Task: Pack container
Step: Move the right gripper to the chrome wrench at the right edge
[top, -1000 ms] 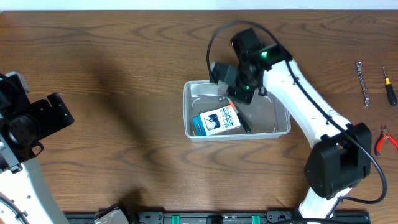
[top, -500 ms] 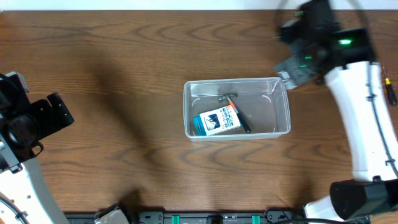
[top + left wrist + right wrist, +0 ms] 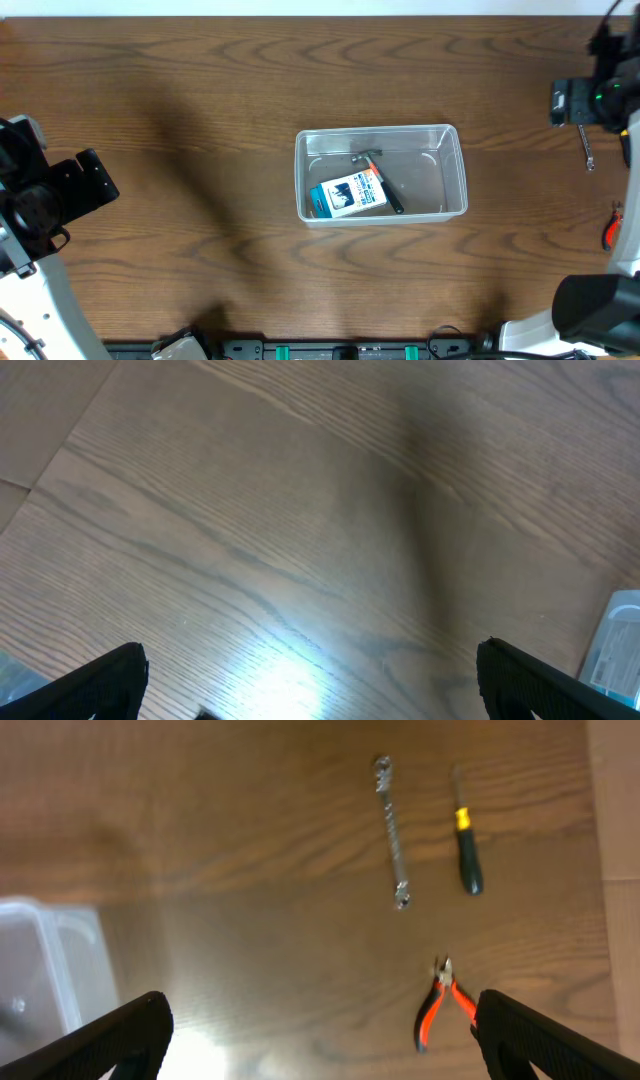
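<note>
overhead: the container (image 3: 380,129) sits mid-table (image 3: 200,100), holding a blue-and-white box (image 3: 347,194) and an orange-handled tool (image 3: 376,176).
left wrist: the left gripper (image 3: 310,685) is spread wide and empty, with the container's corner at the right edge.
right wrist: the right gripper (image 3: 320,1045) is wide apart and empty; a wrench (image 3: 390,830), screwdriver (image 3: 465,850) and red pliers (image 3: 440,1005) lie ahead.

A clear container (image 3: 456,170) sits at centre frame on a wooden table (image 3: 200,100), holding a blue-and-white box (image 3: 347,194) and an orange-handled tool (image 3: 381,184). At the right edge, the right arm (image 3: 600,95) hangs beside a wrench (image 3: 588,156), with red pliers (image 3: 611,227) below.
</note>
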